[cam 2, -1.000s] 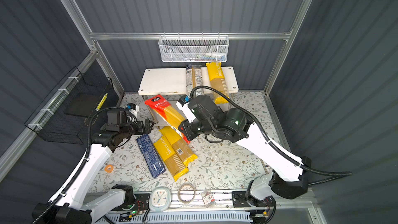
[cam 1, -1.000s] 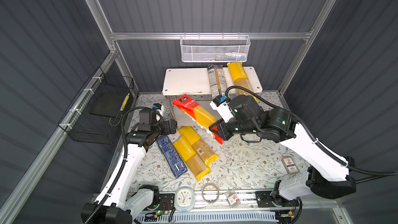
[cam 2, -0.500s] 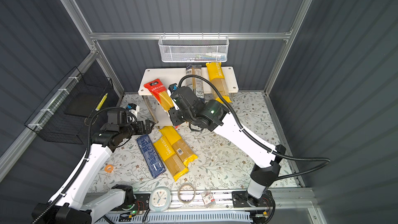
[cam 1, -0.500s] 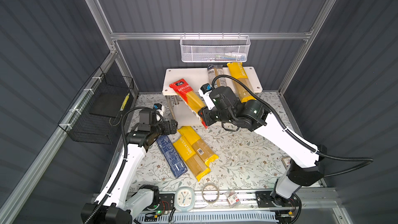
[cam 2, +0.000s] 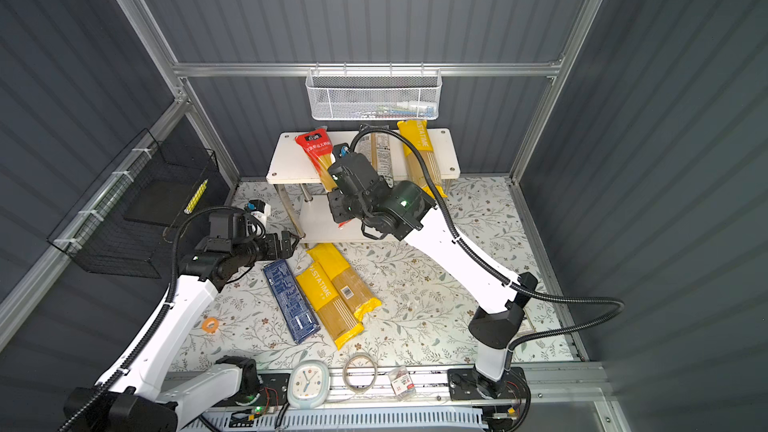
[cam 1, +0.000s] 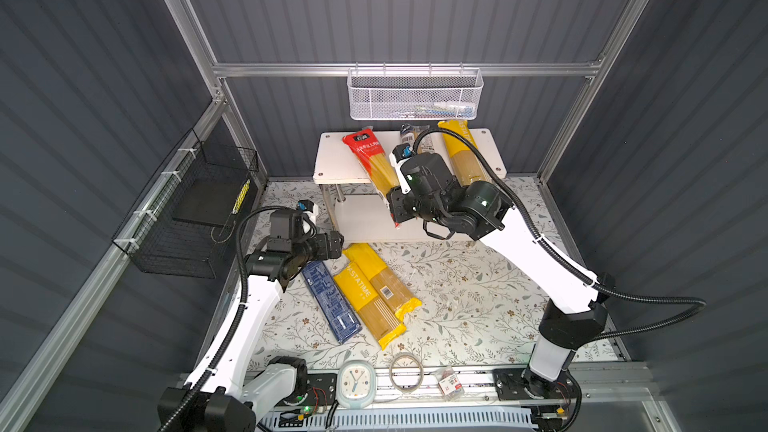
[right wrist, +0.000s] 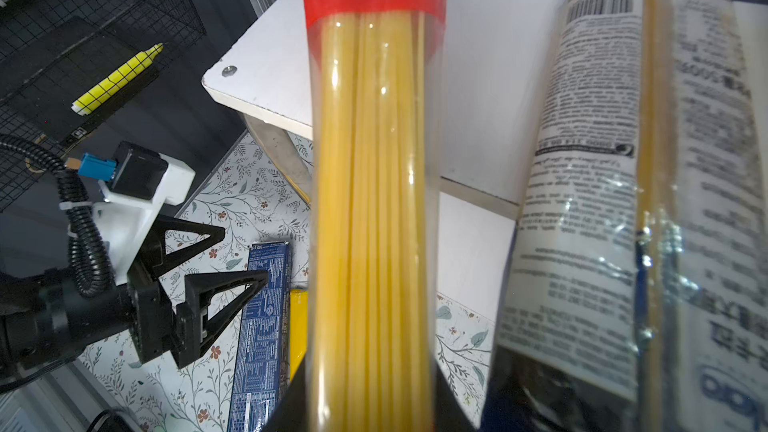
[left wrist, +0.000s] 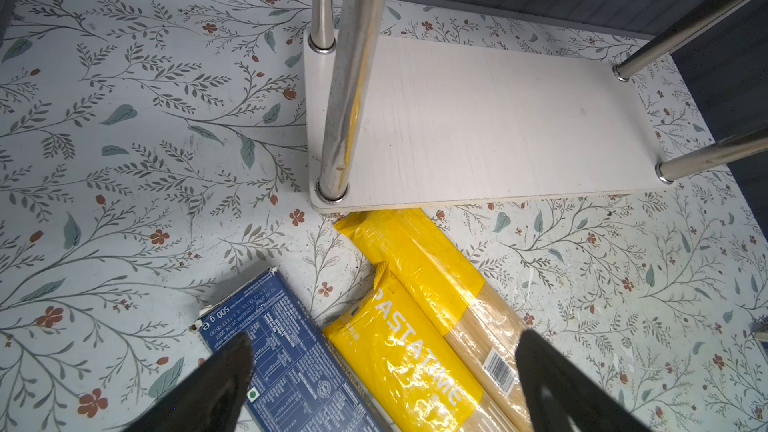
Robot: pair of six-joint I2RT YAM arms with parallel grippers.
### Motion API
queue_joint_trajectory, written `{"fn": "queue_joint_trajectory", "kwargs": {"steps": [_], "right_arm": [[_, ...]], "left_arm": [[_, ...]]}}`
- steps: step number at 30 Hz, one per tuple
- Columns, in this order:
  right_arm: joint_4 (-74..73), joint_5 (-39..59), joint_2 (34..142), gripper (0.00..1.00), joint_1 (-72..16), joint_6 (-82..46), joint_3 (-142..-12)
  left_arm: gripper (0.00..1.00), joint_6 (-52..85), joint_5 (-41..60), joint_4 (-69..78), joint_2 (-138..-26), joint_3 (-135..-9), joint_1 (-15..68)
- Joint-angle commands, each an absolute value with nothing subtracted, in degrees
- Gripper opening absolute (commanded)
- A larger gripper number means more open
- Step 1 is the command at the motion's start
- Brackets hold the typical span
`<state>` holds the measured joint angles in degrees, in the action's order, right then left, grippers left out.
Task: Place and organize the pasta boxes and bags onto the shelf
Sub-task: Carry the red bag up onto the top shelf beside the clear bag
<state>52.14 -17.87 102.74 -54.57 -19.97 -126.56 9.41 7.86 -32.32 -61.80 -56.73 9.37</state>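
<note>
Pinching the red bag's (cam 1: 371, 158) near end, the right gripper (cam 1: 396, 216) held it over the shelf (cam 1: 332, 162) at 12 o'clock, seemingly aligning it beside the clear bag (right wrist: 590, 184); the left gripper (cam 1: 337, 240) hung spread.

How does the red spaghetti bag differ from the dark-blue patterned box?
The red spaghetti bag is see-through, showing yellow strands; the dark-blue patterned box is opaque. The bag extends over the white shelf's top board, gripped by the right gripper; the box lies free on the floral table. Both are long and narrow.
</note>
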Motion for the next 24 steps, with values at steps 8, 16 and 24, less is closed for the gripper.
{"fn": "queue_joint_trajectory", "kwargs": {"steps": [8, 16, 24], "right_arm": [[36.95, -22.93, 104.28, 0.20, -52.22, -21.75, -130.38], [35.39, -22.49, 106.33, 0.24, -50.85, -22.30, -133.01], [34.74, -21.55, 108.30, 0.26, -49.97, -22.75, -135.85]], "left_arm": [[1.00, 9.10, 10.46, -32.53, -62.24, -56.14, 9.05], [1.00, 9.28, 11.82, -32.02, -62.14, -55.77, 9.06], [1.00, 9.23, 11.95, -31.95, -62.05, -55.81, 9.05]]}}
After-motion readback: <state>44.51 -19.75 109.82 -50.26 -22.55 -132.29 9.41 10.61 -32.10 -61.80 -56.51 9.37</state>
